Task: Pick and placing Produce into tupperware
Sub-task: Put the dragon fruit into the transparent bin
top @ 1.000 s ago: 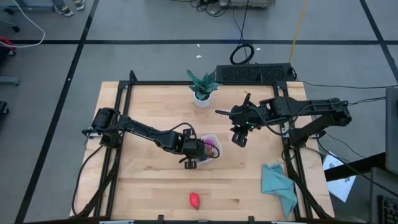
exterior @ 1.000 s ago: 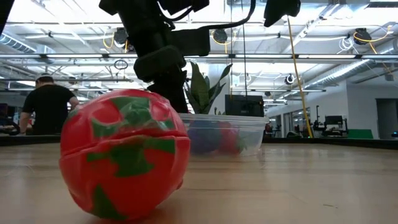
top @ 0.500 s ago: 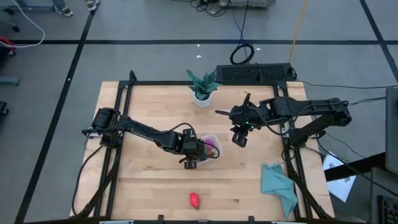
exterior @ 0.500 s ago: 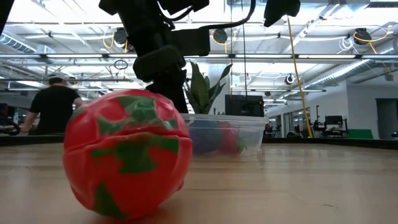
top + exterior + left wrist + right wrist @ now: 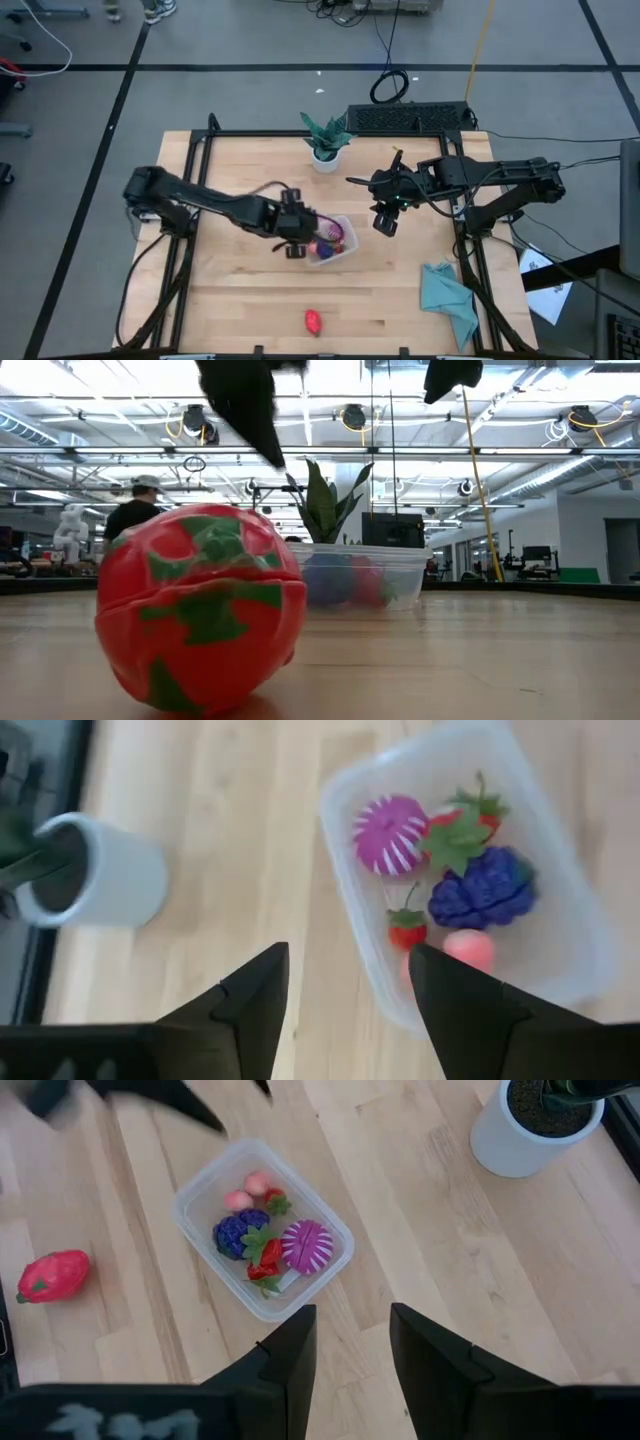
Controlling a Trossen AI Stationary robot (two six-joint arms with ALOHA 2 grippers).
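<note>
Left claw (image 5: 293, 249) open beside tupperware (image 5: 337, 252); empty

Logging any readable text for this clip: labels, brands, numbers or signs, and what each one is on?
None can be read.
The tupperware, the produce in it, the loose red fruit and the white plant pot show no lettering.
Papers beside the table: marks too small to read.

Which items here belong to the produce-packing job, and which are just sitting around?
Job:
- clear tupperware, holding several toy fruits
- purple grapes and purple-and-white striped fruit, inside it
- red toy strawberry, loose on the table near its front edge
- left gripper, empty, above the tupperware's edge

Bystanders:
- potted plant
- teal cloth
- right gripper, waiting off to the side
</note>
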